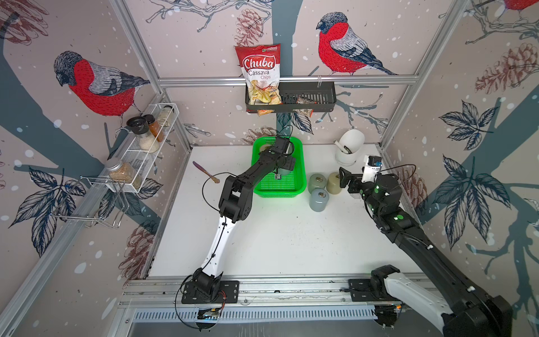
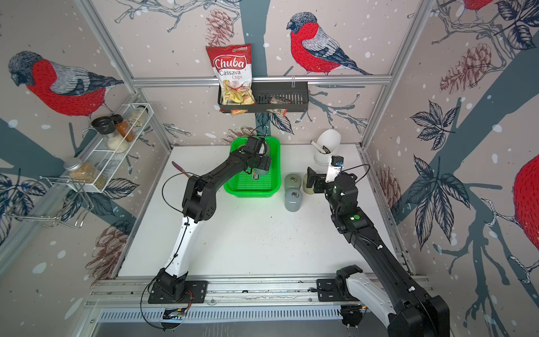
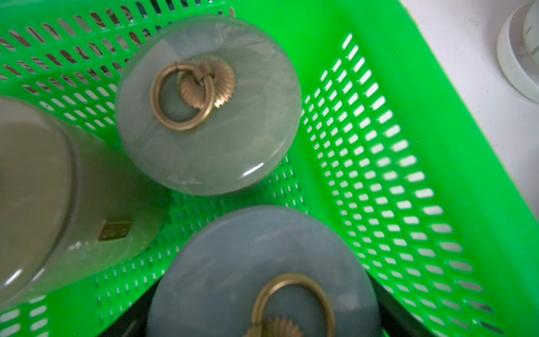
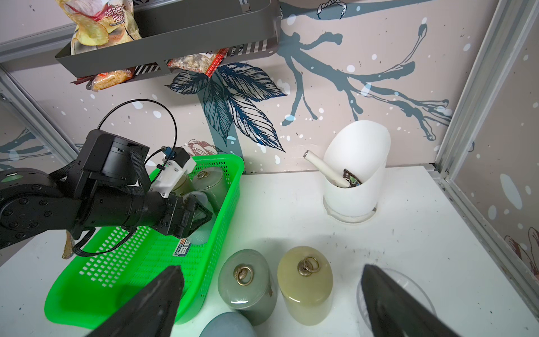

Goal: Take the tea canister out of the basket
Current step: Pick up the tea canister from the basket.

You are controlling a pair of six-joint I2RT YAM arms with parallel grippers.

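Observation:
The green basket (image 1: 264, 191) stands at the back middle of the table, also seen as the basket (image 4: 96, 291). My left gripper (image 1: 287, 167) reaches down into it. In the left wrist view, three round tea canisters with brass ring handles stand inside: a blue-grey canister (image 3: 233, 262) between the dark jaws, a green-grey canister (image 3: 233, 140) and an olive canister (image 3: 43, 189). Whether the jaws press on the blue-grey one does not show. My right gripper (image 4: 271, 291) hangs open above three more canisters on the table: green (image 4: 246, 291), beige (image 4: 304, 289) and blue-grey (image 1: 319, 201).
A white utensil holder (image 1: 348, 148) stands at the back right. A purple-handled utensil (image 1: 205, 172) lies left of the basket. A black wall rack (image 1: 306, 96) with a chips bag hangs behind, and a white wire shelf (image 1: 140, 157) with jars lines the left wall.

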